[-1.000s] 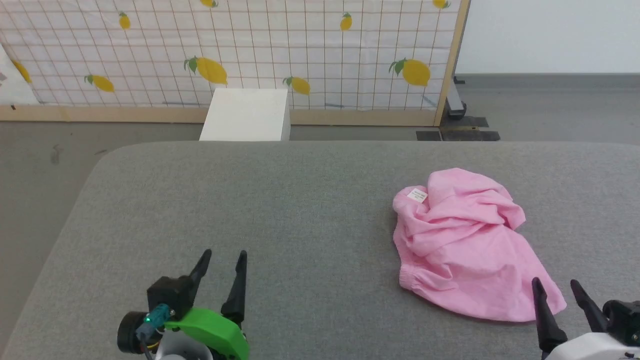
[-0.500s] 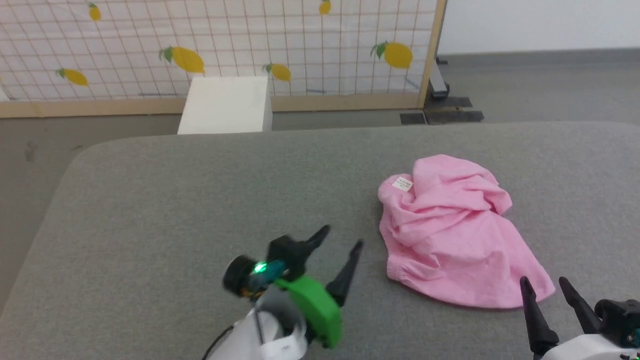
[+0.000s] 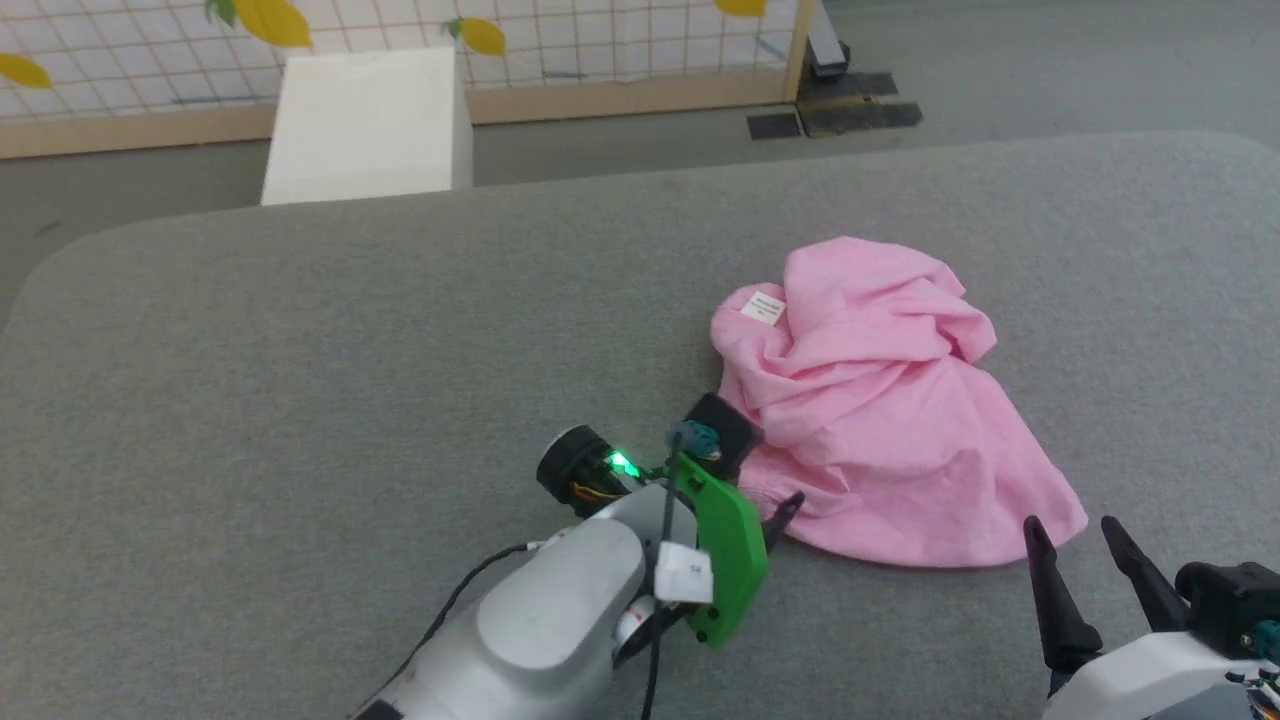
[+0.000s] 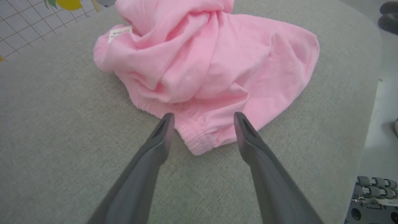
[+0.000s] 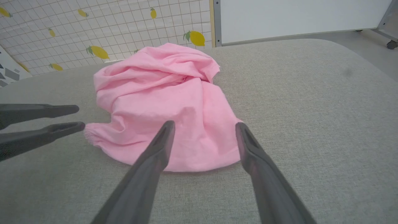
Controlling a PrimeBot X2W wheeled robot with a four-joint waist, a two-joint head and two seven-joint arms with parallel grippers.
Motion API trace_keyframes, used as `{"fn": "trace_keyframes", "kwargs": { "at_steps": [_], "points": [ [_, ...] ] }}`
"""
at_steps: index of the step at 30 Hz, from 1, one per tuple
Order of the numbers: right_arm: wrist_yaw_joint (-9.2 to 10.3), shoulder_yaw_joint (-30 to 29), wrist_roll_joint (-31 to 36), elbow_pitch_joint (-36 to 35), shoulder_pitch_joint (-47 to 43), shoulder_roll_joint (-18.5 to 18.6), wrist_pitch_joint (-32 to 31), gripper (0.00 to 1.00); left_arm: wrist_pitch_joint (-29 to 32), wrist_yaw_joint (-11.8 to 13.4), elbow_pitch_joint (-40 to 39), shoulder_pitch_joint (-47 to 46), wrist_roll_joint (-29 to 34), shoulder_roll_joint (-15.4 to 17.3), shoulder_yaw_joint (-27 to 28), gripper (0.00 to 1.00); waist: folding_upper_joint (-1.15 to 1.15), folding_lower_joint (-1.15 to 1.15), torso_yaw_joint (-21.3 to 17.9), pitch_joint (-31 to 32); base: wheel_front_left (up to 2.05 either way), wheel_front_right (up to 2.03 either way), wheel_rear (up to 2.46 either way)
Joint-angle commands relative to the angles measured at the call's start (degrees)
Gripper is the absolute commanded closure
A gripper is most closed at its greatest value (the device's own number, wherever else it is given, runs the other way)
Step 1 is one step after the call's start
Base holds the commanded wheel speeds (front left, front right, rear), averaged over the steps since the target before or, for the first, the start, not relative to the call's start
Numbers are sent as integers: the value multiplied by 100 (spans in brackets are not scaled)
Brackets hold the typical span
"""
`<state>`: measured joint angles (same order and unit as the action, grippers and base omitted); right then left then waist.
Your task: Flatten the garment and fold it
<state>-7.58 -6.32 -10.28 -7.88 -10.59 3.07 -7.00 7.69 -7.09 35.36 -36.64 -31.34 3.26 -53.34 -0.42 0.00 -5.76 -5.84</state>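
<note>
The pink garment (image 3: 880, 400) lies crumpled in a heap on the right half of the grey cloth-covered bench (image 3: 300, 400). Its far part is bunched into thick folds and its near part spreads flatter. A small white label (image 3: 763, 305) shows at its far left edge. The gathered waistband (image 4: 199, 141) runs along its near left side.

The left hand (image 4: 202, 115) is open. In the left wrist view its two dark fingers stand either side of the waistband corner, and whether they touch the cloth cannot be told. In the head view the left arm's grey wrist and green bracket (image 3: 725, 545) cover that corner, with one fingertip (image 3: 790, 505) showing just beside the pink edge.

The right hand (image 3: 1070, 525) is also open and empty. It sits near the garment's near right corner, its tips over the near hem in the right wrist view.

Beyond the bench's far edge a white box (image 3: 365, 125) stands on the grey floor (image 3: 1000, 70). Behind it is a wood-framed screen (image 3: 600, 40) of checked cloth printed with lemons.
</note>
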Motion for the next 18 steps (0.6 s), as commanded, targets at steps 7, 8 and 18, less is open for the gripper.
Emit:
{"fn": "trace_keyframes", "kwargs": {
  "at_steps": [7,8,18],
  "points": [
    [9,71,-153,208,202,-18,143,0,566,-38,756,-677,-748,-29,-800,0,42,0,-334,-350,0,0,0],
    [9,92,-174,234,220,-18,161,0,622,-38,873,-756,-823,-30,-890,0,42,0,-358,-382,0,0,0],
    [9,126,-289,433,341,-19,300,0,1735,-39,1157,-908,-1711,-36,-1851,100,42,0,-439,-515,0,0,0]
  ]
}}
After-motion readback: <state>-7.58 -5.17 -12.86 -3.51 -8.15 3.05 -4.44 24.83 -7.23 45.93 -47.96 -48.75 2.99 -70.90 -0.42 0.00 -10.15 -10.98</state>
